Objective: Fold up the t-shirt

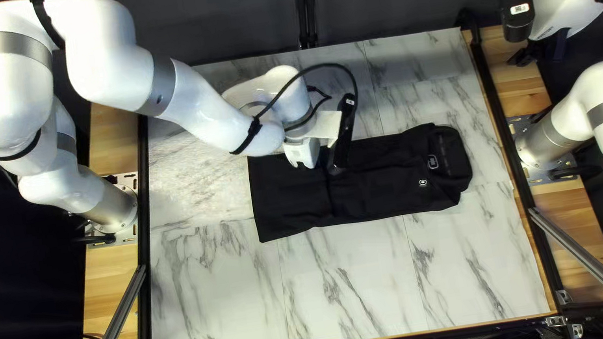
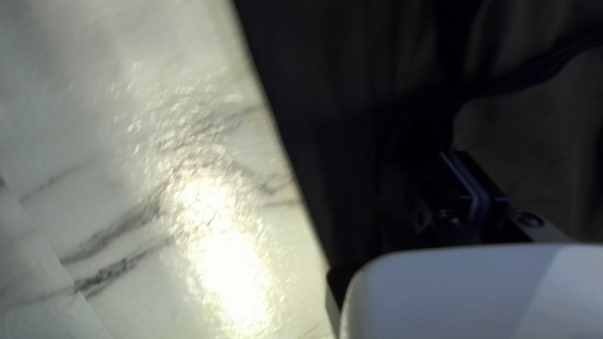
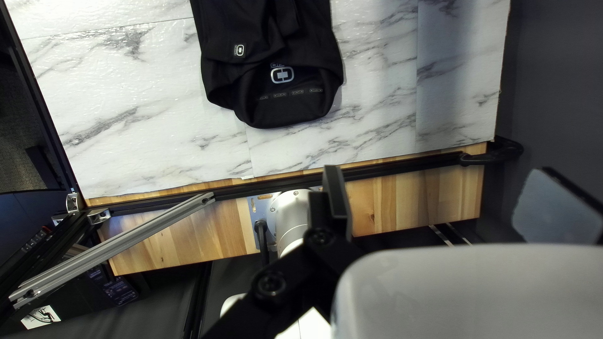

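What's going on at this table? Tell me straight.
The left gripper is down at the far edge of a black t-shirt, which lies folded into a long strip across the marble table. The right gripper hangs open and empty out by the table's right edge, away from the cloth.

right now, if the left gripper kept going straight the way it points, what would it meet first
The black t-shirt: the left gripper points down at its far edge, and dark cloth lies ahead in its wrist view. How close it is, I cannot tell.
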`<action>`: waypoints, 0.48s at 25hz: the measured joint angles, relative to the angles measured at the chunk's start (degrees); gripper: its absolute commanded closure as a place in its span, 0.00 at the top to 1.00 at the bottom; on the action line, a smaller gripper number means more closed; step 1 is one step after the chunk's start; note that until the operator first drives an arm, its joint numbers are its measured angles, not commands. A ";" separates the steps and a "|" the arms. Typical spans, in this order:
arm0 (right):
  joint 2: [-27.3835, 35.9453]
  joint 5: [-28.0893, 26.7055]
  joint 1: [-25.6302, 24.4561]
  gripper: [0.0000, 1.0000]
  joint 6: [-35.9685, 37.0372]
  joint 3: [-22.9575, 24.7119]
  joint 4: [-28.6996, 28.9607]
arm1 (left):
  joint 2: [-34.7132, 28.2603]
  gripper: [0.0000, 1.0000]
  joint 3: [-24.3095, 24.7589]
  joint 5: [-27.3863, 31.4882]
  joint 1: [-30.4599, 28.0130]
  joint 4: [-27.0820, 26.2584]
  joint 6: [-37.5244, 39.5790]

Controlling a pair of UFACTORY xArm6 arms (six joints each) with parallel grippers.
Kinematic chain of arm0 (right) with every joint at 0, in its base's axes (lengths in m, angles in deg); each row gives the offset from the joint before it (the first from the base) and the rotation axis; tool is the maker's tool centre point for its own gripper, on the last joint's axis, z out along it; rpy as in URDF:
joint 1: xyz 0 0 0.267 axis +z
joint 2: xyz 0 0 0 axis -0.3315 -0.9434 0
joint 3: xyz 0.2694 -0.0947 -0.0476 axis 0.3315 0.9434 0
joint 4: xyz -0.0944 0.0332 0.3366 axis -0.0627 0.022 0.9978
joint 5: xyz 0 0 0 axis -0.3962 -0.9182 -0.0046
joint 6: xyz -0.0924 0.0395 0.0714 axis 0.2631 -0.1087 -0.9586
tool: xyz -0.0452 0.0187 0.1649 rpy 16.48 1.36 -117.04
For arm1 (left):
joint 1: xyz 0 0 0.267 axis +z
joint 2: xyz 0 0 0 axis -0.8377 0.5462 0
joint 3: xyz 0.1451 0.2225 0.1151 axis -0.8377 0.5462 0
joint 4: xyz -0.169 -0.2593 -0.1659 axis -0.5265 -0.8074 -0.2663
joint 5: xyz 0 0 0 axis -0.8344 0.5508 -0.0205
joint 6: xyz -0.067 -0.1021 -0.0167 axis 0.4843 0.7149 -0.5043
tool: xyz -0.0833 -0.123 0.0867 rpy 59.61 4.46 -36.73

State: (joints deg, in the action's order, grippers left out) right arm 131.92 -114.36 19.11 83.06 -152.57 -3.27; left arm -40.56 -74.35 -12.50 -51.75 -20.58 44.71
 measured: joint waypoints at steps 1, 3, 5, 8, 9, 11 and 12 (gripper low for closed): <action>0.00 0.00 0.00 1.00 0.00 0.00 0.00 | 0.14 1.00 -0.16 0.06 0.10 0.12 0.01; 0.00 0.00 0.00 1.00 0.00 0.00 0.00 | -0.28 1.00 0.06 0.09 0.13 0.61 0.65; 0.00 0.00 0.00 1.00 0.00 0.00 0.00 | -1.40 1.00 0.85 0.10 0.07 1.64 2.05; 0.00 0.00 0.00 1.00 0.00 0.00 0.00 | -4.06 1.00 2.47 0.62 -0.19 5.14 6.16; 0.00 0.00 0.00 1.00 0.00 0.00 0.00 | -5.26 1.00 3.12 0.88 -0.34 6.58 7.89; 0.00 0.00 0.00 1.00 0.00 0.00 0.00 | -7.59 1.00 4.59 1.37 -0.88 9.18 11.42; 0.00 0.00 0.00 1.00 0.00 0.00 0.00 | -8.74 1.00 5.28 1.60 -1.37 10.41 13.35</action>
State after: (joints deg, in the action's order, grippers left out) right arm 131.92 -114.36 19.11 83.06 -152.57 -3.27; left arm -49.30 -69.07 -10.90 -53.12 -10.17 58.05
